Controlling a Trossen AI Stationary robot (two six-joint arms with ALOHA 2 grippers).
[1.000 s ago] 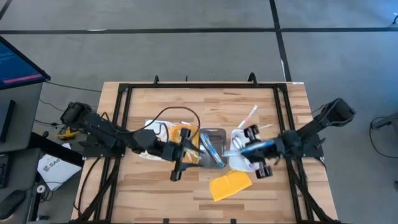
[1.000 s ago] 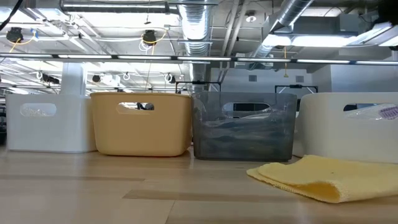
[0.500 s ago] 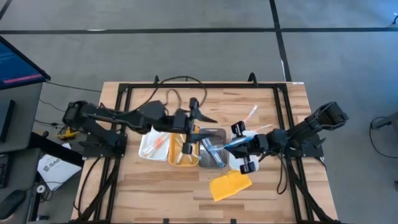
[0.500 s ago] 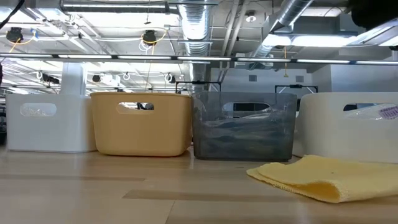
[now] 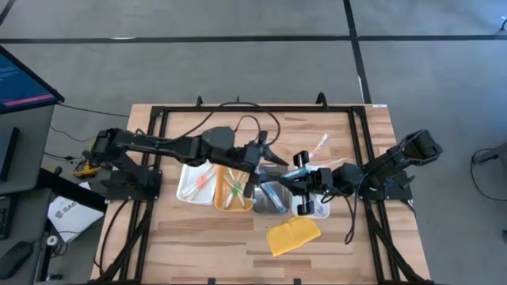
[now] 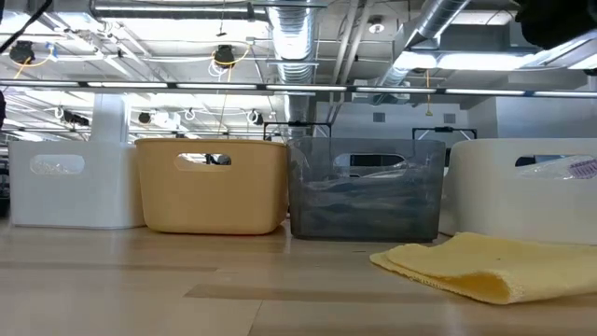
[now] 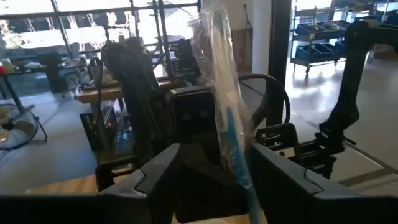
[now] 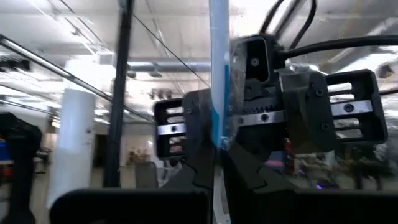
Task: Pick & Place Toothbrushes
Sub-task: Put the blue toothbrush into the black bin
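Observation:
My right gripper (image 5: 299, 179), over the grey tray (image 5: 273, 198), is shut on a blue toothbrush (image 7: 225, 118) in a clear wrapper. My left gripper (image 5: 263, 155) faces it from the table's left, level and open. In the left wrist view its fingers (image 7: 158, 177) stand on either side of the toothbrush without touching it. Pink and orange toothbrushes lie in the left white tray (image 5: 194, 184), green ones in the orange tray (image 5: 234, 190), blue ones in the grey tray. A pink toothbrush (image 5: 319, 145) leans out over the back edge of the right white tray. My right gripper pinches the wrapped blue toothbrush between its two fingers, somewhere along the handle (image 8: 217, 134). The fingers come from the table's right, slanting upward, and lie across it. The toothbrush is lifted clear and stands roughly upright, reaching above and below the fingers.
A second white tray (image 5: 318, 207) stands right of the grey one. A yellow pad (image 5: 293, 236) lies near the front edge. In the low view the four trays (image 6: 210, 187) line up across the table behind the pad (image 6: 485, 263). A black frame borders the table.
My left gripper has risen from over the orange tray and gone toward the far edge and the right, tipping up to level. My right gripper has carried the blue toothbrush toward the table's left, so the two grippers now meet over the grey tray.

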